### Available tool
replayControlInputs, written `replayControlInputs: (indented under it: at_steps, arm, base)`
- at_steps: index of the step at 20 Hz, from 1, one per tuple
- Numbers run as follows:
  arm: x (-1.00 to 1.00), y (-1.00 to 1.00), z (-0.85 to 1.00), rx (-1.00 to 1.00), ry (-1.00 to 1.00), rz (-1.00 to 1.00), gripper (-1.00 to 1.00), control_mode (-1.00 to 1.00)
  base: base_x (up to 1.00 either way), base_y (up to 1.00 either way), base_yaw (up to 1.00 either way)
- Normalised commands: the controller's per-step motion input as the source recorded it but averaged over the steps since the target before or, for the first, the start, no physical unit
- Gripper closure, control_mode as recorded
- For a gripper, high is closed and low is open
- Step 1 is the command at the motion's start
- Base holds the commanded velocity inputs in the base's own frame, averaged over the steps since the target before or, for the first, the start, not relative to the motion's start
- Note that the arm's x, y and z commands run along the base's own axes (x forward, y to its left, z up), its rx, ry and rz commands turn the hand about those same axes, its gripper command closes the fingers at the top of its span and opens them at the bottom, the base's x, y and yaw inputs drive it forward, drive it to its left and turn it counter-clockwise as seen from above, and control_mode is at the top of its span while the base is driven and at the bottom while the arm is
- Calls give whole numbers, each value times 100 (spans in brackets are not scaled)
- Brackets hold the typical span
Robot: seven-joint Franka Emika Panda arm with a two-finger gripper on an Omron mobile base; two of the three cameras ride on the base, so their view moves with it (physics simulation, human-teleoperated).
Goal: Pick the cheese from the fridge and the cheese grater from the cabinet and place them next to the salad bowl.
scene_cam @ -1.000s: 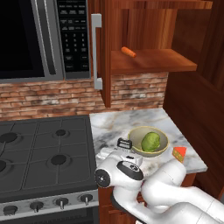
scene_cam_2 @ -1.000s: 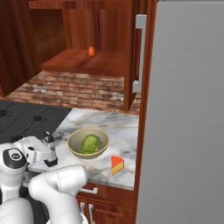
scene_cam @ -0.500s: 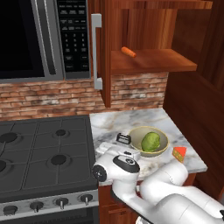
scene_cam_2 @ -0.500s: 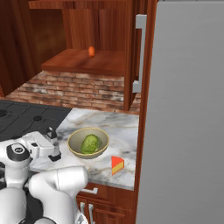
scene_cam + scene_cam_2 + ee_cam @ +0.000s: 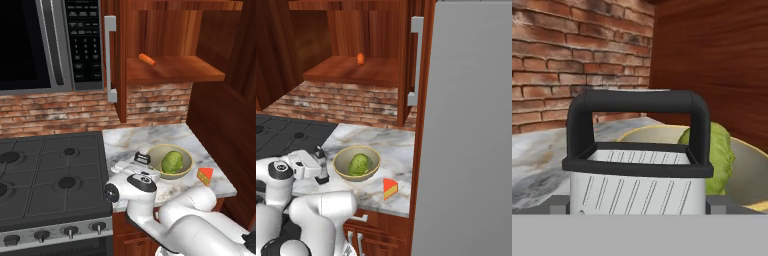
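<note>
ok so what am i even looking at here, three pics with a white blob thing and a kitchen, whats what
It is a computer-rendered kitchen with a white robot arm on a base that can drive. Two pictures come from cameras on that base, behind the arm to its left and right. The third comes from a camera on the arm's hand, looking along its pincer.

On the grey-veined marble counter sit a round beige bowl holding a green lettuce head, a small orange cheese wedge with a red edge beside it, and a small silver box grater with a black handle on the bowl's other side. The pincer is closed on the grater's sides and holds it.

Above, an orange carrot lies on the shelf of the open reddish-brown wall cabinet. The black stove is left of the counter.
</note>
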Motion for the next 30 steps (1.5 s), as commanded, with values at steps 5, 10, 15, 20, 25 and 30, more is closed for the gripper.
replayControlInputs:
  at_steps: [5, 10, 15, 20, 25, 30]
  arm:
    - [13, -22, -40, 0, 0, 0, 100, -100]
    - [14, -18, -48, 0, 0, 0, 100, -100]
    - [13, -16, -59, 0, 0, 0, 100, -100]
    - [9, -19, -57, 0, 0, 0, 100, -100]
    - [-4, -20, -31, 0, -5, 0, -100, -100]
    - [-12, -31, 0, 0, -21, 0, -100, -100]
  base:
    - [0, 0, 0]
    - [0, 0, 0]
    - [0, 0, 0]
    - [0, 0, 0]
    - [0, 0, 0]
    - [0, 0, 0]
